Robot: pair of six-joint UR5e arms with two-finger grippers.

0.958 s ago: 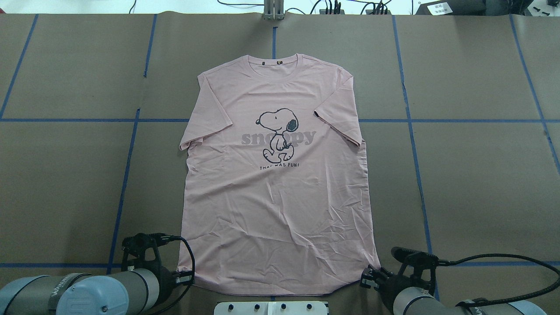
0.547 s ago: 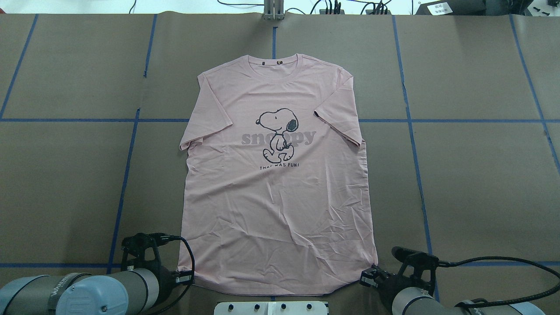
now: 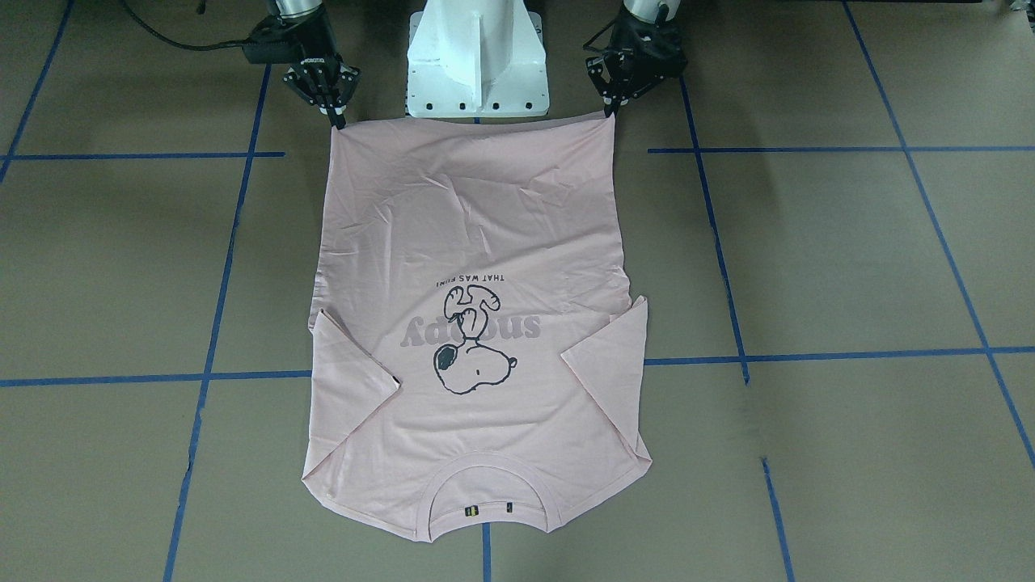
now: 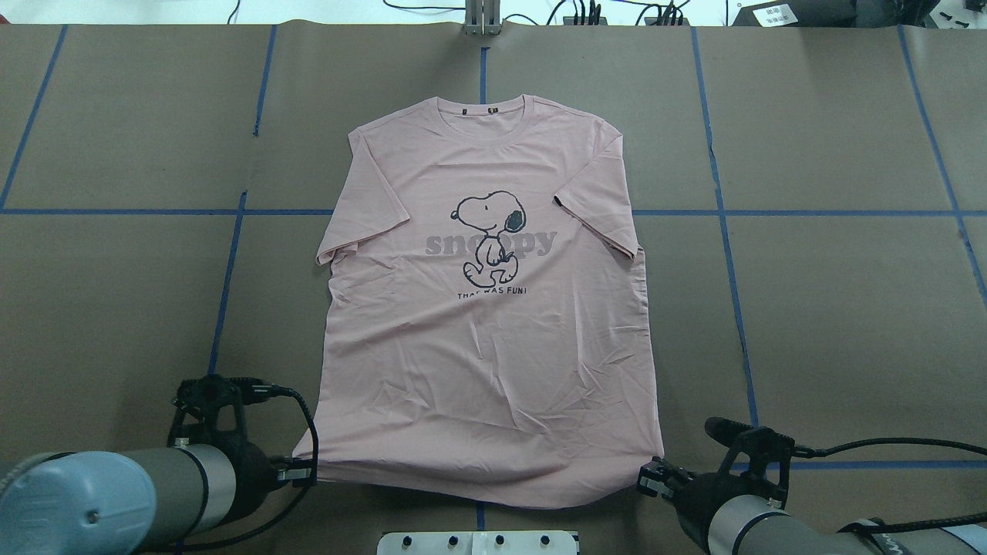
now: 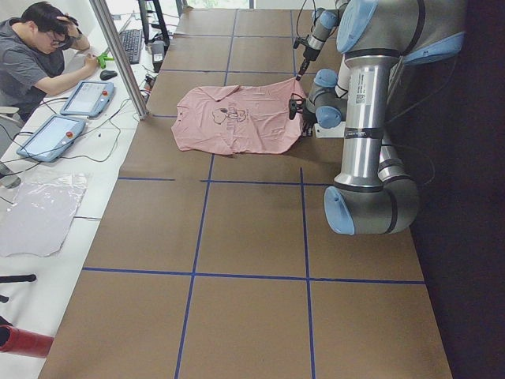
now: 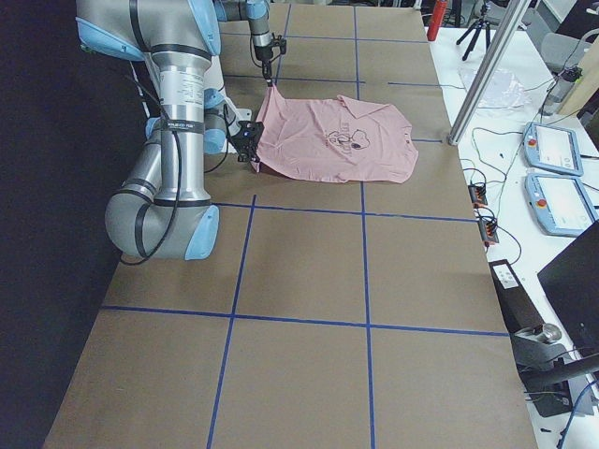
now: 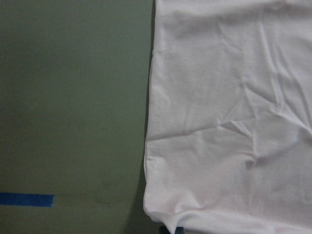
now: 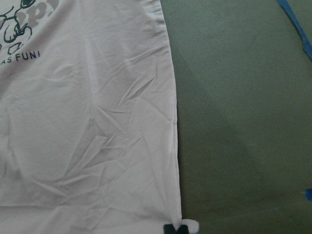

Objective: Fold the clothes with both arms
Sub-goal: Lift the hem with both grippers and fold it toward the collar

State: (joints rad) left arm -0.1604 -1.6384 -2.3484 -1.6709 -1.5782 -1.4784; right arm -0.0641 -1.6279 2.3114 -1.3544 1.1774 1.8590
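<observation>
Pink T-shirt (image 4: 493, 347) lies print-up, spread nearly flat mid-table (image 4: 848, 308). Its collar (image 3: 487, 459) is at the far end away from the robot, hem toward it. Dog print (image 4: 490, 235) w/ grey lettering sits mid-chest. Both short sleeves lie flat at the sides, and there are creases across the lower half.

L gripper (image 4: 302, 472) is raised at the hem corner on the robot's left, fingers pinched together on the fabric. R gripper (image 4: 649, 479) does the same at the opposite hem corner. From the side cams both corners look picked up a bit off the table w/ the hem edge slung between them. The rest of the shirt rests on the surface.

R wrist cam shows a dark fingertip (image 8: 170, 229) right at the corner w/ cloth bunched beside it. L wrist cam shows the shirt's side edge & a curled corner at the bottom of frame; the fingertips are barely visible there.

Both arms come in low from the robot's side, one on each side of the white base (image 3: 477, 56). Table top is brown paper w/ blue tape lines (image 4: 116, 212) in a grid, and the shirt straddles one cross line at sleeve level. Off at the table's far side a person (image 5: 35, 51) sits at a desk w/ tablets (image 5: 87, 96), hand on head.
</observation>
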